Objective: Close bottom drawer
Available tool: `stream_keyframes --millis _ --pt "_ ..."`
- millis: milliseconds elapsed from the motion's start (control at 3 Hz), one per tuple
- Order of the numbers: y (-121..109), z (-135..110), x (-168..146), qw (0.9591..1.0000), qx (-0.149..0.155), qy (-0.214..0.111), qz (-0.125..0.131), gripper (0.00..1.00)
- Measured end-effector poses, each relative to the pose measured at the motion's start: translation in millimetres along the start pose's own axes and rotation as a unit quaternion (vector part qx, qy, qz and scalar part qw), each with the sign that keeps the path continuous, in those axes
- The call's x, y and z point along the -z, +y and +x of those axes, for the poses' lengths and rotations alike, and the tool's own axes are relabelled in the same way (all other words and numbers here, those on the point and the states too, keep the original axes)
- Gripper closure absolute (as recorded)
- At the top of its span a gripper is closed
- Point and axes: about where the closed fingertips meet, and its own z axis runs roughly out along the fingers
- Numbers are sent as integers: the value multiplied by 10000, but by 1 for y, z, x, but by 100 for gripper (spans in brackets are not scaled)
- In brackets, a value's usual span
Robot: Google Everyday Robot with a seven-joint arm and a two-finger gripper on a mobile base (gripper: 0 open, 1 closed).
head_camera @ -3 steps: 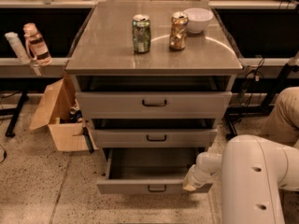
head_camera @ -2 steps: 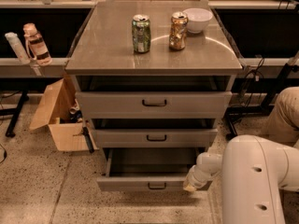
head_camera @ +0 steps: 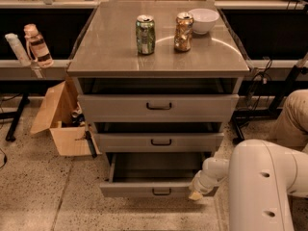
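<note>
The bottom drawer (head_camera: pixel 144 188) is the lowest of three grey cabinet drawers. It stands pulled out, its plain grey inside showing, with a small black handle (head_camera: pixel 161 192) at the centre of its front panel. My gripper (head_camera: pixel 196 194) is at the right end of that front panel, at the tip of my white arm (head_camera: pixel 260 186), touching or nearly touching the panel. The middle drawer (head_camera: pixel 160 141) and the top drawer (head_camera: pixel 159 107) above it are each pulled out a little.
On the cabinet top stand a green can (head_camera: pixel 145 34), a gold can (head_camera: pixel 183 32) and a white bowl (head_camera: pixel 203 20). An open cardboard box (head_camera: pixel 60 119) sits on the floor to the left. Bottles (head_camera: pixel 37 45) stand on a shelf at the left. Speckled floor lies in front.
The bottom drawer's front panel has moved slightly back toward the cabinet with my gripper against its right end.
</note>
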Motion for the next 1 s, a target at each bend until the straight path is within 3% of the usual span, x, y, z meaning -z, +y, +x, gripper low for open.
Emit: stream_keyframes --millis 333,1000 --pt "5 0 -11 9999 28 108 9 4" --pt "-11 13 -27 9991 -213 265 247 0"
